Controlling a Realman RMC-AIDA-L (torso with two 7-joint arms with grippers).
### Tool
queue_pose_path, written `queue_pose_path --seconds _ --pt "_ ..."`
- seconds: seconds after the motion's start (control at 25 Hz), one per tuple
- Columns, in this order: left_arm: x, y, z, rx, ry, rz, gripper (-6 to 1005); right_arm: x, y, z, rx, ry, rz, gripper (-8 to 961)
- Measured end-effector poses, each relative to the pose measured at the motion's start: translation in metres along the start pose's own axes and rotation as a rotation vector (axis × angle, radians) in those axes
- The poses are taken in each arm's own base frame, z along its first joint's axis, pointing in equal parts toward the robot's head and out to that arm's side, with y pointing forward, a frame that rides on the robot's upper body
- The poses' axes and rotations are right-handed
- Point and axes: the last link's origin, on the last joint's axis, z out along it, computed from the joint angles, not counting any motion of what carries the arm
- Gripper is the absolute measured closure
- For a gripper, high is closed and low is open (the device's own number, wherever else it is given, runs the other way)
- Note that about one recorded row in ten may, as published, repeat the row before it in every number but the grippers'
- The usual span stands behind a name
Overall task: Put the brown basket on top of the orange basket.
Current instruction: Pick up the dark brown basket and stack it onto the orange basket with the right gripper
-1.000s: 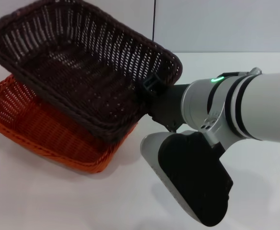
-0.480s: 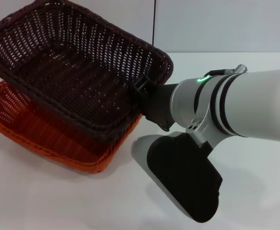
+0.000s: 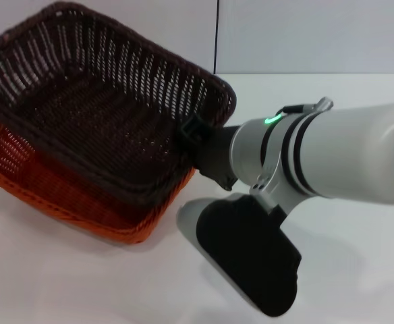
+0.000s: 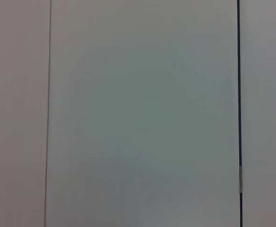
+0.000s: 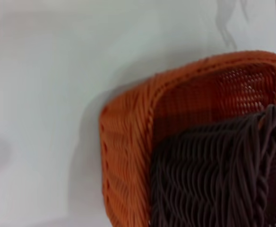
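Brown basket (image 3: 102,115) held tilted above orange basket (image 3: 62,196) on bench (image 3: 359,88), near edge low for nesting. Right gripper (image 3: 191,131) clamped on its rim. Left gripper not seen, state cannot be told.

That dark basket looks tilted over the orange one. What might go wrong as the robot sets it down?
The dark brown woven wicker basket hangs tilted and skewed over the bright orange woven wicker basket, so it may wedge crooked instead of nesting. The right hand grips only one rim corner, so the basket might swing or slip. Pressing down could also push the orange one along the white table.
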Motion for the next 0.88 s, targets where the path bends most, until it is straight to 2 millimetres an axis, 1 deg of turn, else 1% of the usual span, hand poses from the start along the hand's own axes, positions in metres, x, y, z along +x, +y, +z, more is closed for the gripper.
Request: queue_pose_path --seconds 0.12,0.32,0.52,0.64,0.68,0.72,0.76,0.88 --pt "0.000 0.000 0.000 -0.001 0.000 0.001 304 -0.008 0.009 0.003 0.019 -0.023 0.001 755" --pt "0.000 0.000 0.001 -0.004 0.000 0.004 304 -0.011 0.011 -0.003 0.045 -0.034 0.021 752" --pt "0.001 0.002 0.004 -0.009 0.004 0.002 304 -0.012 0.014 -0.005 0.047 -0.037 0.027 547" --pt "0.002 0.004 0.006 -0.014 0.006 0.001 304 -0.012 0.013 -0.008 0.058 -0.038 0.031 525" --pt "0.002 0.004 0.006 -0.015 0.006 0.001 304 -0.012 0.012 -0.012 0.070 -0.039 0.036 517" --pt "0.002 0.004 0.008 -0.016 0.005 0.002 304 -0.014 0.010 -0.021 0.096 -0.045 0.045 510" --pt "0.002 0.004 0.008 -0.016 0.005 0.002 304 -0.014 0.010 -0.021 0.096 -0.045 0.045 502" --pt "0.002 0.004 0.008 -0.016 0.006 0.003 304 -0.020 0.014 -0.035 0.124 -0.059 0.069 479"
